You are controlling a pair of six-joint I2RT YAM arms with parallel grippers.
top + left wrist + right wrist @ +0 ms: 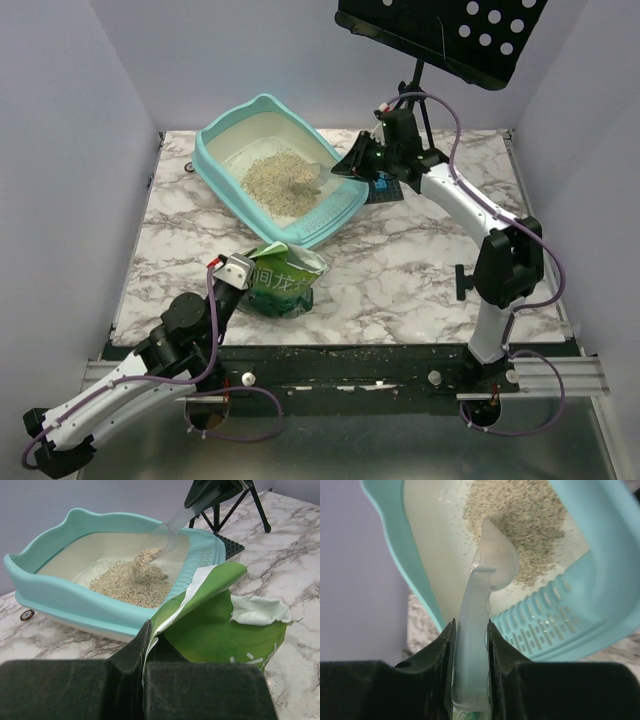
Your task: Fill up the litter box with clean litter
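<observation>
The light-teal litter box [215, 170] sits at the back left of the table, with a pile of beige litter [282, 184] inside. It also shows in the left wrist view [60, 597] and the right wrist view [605, 580]. My right gripper [352, 165] is shut on the handle of a clear plastic scoop [487, 565], tilted over the box, and litter [142, 557] falls from it onto the pile. My left gripper [235, 272] is shut on the rim of the open green bag [220, 630], which stands in front of the box.
A black stand on a tripod [440, 40] rises behind the right arm at the back right. A small dark mat [383, 190] lies beside the box's right corner. Walls close in the table on three sides.
</observation>
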